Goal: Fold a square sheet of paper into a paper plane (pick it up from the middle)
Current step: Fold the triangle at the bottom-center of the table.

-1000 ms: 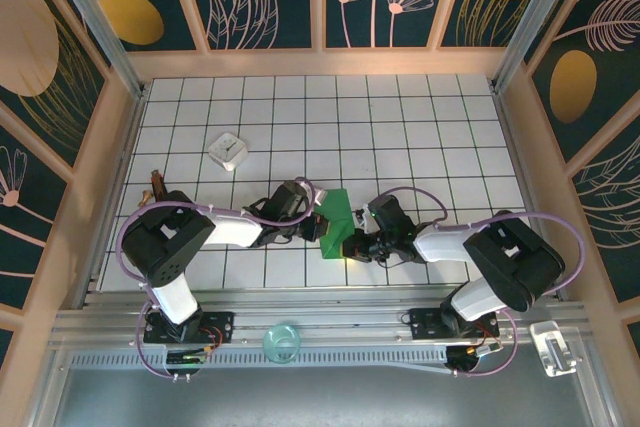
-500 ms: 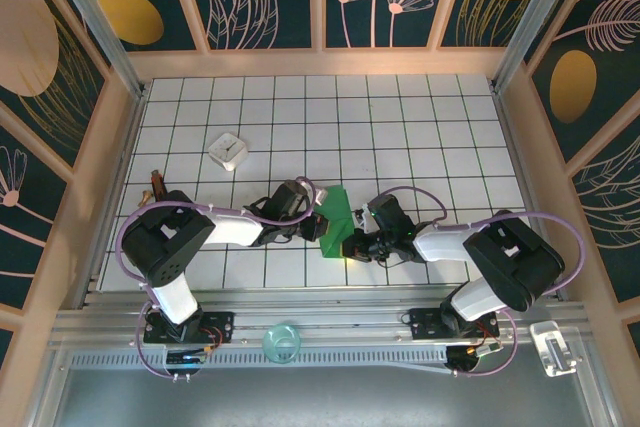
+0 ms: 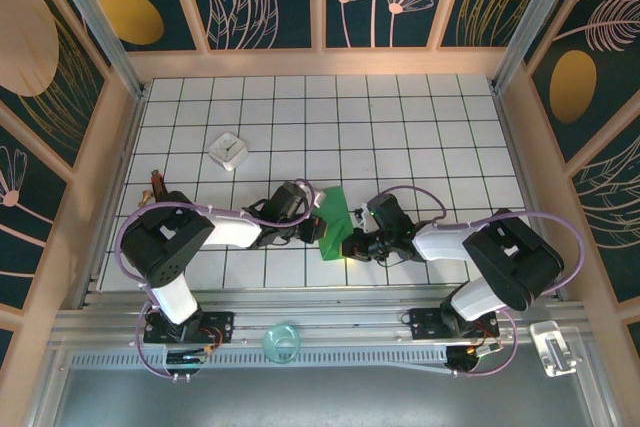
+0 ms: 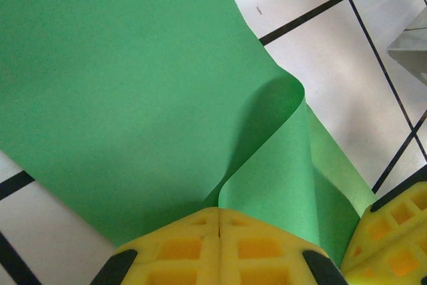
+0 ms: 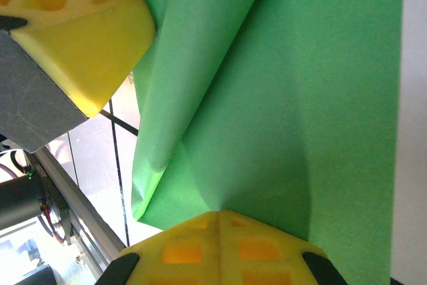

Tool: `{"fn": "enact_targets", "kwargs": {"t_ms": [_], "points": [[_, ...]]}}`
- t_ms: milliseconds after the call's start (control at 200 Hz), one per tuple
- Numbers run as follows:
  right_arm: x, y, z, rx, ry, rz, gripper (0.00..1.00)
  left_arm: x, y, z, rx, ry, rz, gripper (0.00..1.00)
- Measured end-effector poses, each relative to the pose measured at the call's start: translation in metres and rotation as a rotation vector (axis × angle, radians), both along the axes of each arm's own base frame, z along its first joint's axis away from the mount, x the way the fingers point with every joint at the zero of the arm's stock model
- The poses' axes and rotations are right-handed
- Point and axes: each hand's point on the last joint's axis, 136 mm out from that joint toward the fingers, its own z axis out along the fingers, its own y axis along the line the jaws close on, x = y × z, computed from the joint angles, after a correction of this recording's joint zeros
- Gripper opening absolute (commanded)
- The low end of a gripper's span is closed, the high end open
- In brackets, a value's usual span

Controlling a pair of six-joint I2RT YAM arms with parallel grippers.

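Now left end effector (image 4: 219, 218), right end effector (image 5: 218, 217) both clamped on paper (image 4: 133, 85).

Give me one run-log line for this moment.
left fingers: shut on bright-green square paper sheet | right fingers: shut on sheet | sheet: curled over | white square box: apart

**Near middle blocked, far half open**

Found open tiles across the far half of the table (image 3: 400, 117), broken only by a small white box (image 3: 228, 150) at far left. Found the near middle blocked by the left gripper (image 3: 318, 230) and right gripper (image 3: 352, 244), both clamped tight on the raised green sheet (image 3: 335, 212), fingertips just beside each other. Saw the near corners taken up by the bent arms (image 3: 165, 242). Saw every side but the near one hemmed by wooden walls (image 3: 320, 62).
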Motion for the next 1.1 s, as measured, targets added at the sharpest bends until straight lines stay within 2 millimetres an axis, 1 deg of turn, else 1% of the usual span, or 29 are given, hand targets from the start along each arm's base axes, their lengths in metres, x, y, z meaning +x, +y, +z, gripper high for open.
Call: {"fn": "enact_targets", "kwargs": {"t_ms": [846,1101], "points": [[0.0003,0.0004,0.0,-0.002,0.003,0.0,0.0,-0.0002,0.0006,-0.0002,-0.001,-0.003,0.001,0.0],[0.0056,-0.0024,0.0025,-0.039,-0.005,-0.02,0.06,-0.0004,0.0032,-0.0011,0.005,-0.008,0.008,0.0]]}}
